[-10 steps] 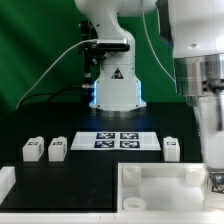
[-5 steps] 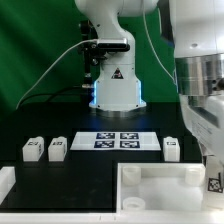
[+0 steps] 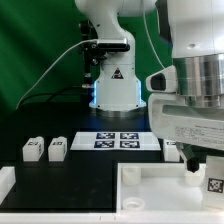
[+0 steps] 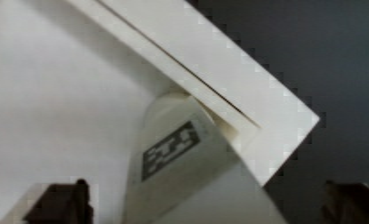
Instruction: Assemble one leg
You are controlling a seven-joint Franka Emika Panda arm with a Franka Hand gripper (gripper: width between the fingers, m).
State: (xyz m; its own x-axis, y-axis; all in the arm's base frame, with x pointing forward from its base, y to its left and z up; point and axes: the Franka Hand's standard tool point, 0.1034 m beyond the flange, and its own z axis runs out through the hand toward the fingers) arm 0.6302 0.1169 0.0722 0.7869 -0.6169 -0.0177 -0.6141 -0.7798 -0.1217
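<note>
A white leg (image 3: 213, 186) with a marker tag stands at the right end of the large white square tabletop (image 3: 150, 192). My gripper (image 3: 200, 165) hangs just above it. In the wrist view the leg (image 4: 177, 160) rises between my gripper's (image 4: 204, 205) two dark fingertips (image 4: 60, 202), which stand wide apart with a gap on each side of it. The gripper is open. The tabletop's raised edge (image 4: 216, 70) runs slantwise behind the leg. Three more legs lie on the black table: two at the exterior view's left (image 3: 33, 149) (image 3: 57, 149), one at its right (image 3: 171, 148).
The marker board (image 3: 120, 140) lies in the middle of the table in front of the robot's base (image 3: 112, 90). A white block (image 3: 5, 182) sits at the near left corner. A green cloth hangs behind.
The arm's hand has swung toward the exterior view's left and now fills more of that view. The tagged leg on the tabletop has stayed almost in place.
</note>
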